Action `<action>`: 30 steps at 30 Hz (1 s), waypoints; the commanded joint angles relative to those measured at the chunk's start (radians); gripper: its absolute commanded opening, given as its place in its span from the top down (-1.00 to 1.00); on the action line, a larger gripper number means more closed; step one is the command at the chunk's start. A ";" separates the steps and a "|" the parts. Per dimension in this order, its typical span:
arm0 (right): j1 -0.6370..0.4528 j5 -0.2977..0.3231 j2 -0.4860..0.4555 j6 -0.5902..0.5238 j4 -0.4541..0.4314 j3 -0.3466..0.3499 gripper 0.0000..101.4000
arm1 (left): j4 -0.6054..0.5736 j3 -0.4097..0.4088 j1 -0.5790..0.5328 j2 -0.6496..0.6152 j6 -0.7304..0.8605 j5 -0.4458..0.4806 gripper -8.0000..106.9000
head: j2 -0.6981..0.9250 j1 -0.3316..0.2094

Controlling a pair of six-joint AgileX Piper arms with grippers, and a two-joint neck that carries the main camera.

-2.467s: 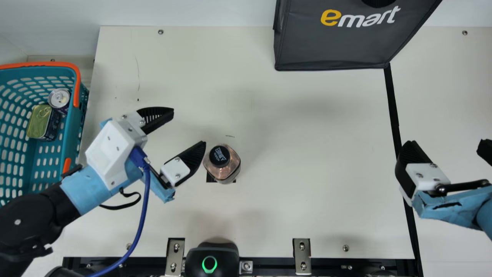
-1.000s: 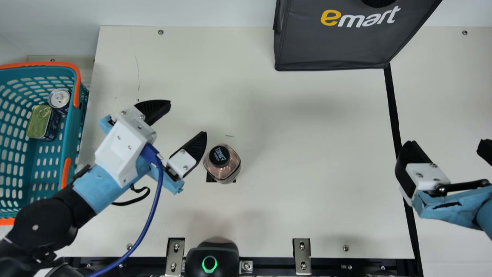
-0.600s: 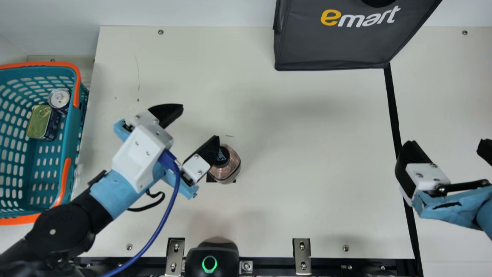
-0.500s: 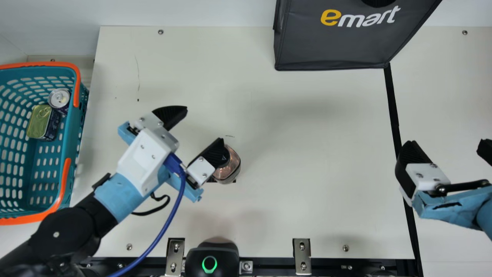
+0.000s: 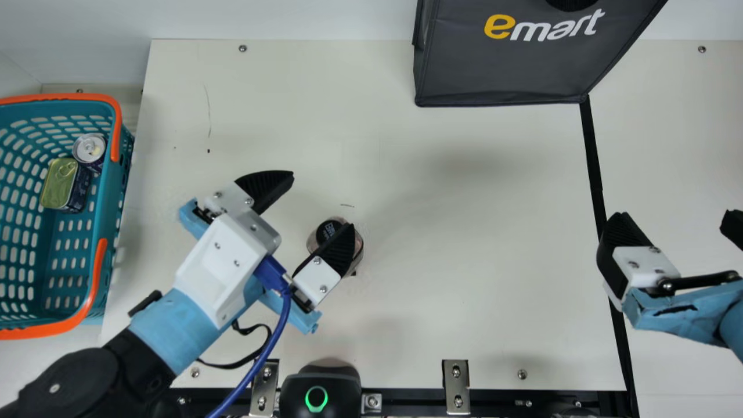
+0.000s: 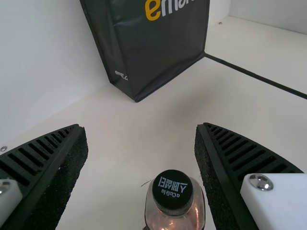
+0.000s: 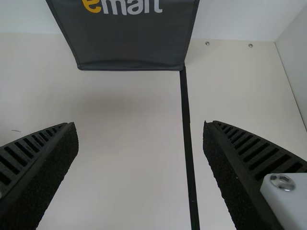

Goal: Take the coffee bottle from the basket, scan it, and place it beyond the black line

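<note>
Claw on my left arm [image 5: 323,200] is hanging wide open, its two ribbed fingers spreading far apart and gripping nothing. The coffee bottle [image 6: 175,200] is standing upright on the cream table [image 5: 464,290], out of the basket [image 5: 116,191] and on the basket's side of the black line [image 5: 592,154]. From the main view, one of my fingers is crossing over part of the bottle; from the left wrist view, the bottle is showing in the gap, nearer to one finger. Whether we are touching, I cannot tell.

Over on the right, my other claw [image 5: 673,216] is gaping just as widely with nothing in its hold, and the line is passing through its gap in its own wrist view. Inside the basket, a round can [image 5: 89,148] is sitting beside a flat tin [image 5: 60,183]. A dark bag [image 5: 505,69] is standing at the line's far end.
</note>
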 commanded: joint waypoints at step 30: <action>0.000 0.000 0.000 0.000 0.000 0.000 -0.79 | -0.209 0.003 0.052 0.087 0.168 -0.091 -0.71 | 0.002 -0.027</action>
